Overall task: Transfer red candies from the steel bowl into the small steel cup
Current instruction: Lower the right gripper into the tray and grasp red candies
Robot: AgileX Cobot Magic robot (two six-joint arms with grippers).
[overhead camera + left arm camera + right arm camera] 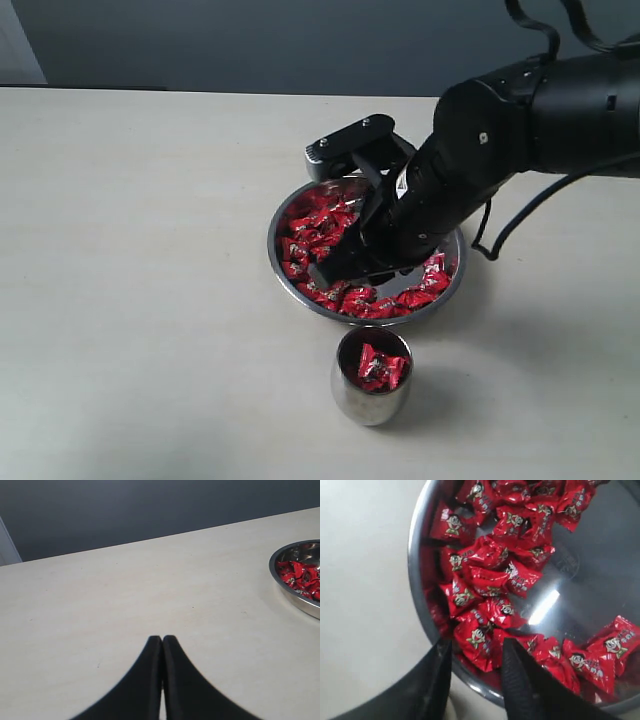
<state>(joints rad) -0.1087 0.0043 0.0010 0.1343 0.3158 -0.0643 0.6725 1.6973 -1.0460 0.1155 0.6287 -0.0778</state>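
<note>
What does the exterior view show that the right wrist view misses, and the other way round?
Only the exterior view shows the small steel cup standing near the steel bowl with a few red candies inside it, the black right arm reaching over the bowl, and the table all around. Only the right wrist view shows the right pincer close up, its fingers apart near the bowl's rim, and the little faces printed on the wrappers. Both show the steel bowl and the red candies heaped in it.
</note>
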